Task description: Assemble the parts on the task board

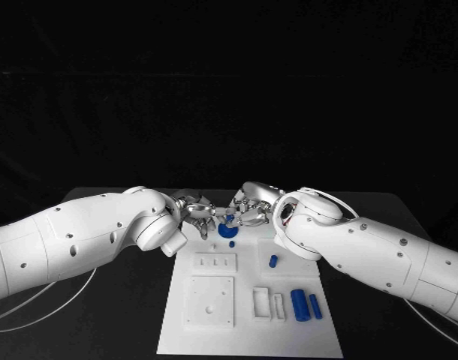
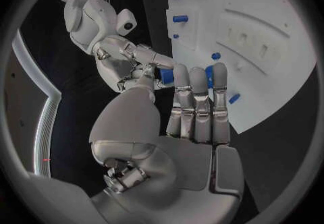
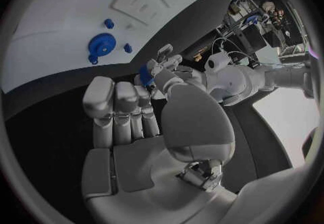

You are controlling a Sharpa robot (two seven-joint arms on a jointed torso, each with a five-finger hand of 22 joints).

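where hands meet, blue part between fingertips

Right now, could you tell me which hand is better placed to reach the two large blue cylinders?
The right hand: the large blue cylinders lie at the white task board's right edge, beside that arm.

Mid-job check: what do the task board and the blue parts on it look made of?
Task board: looks like matte white plastic, flat with crisp recessed pockets and no glare; could be painted. Blue parts: probably moulded or printed plastic, uniform saturated colour with a dull sheen. The gear-like blue part shows the same even finish.
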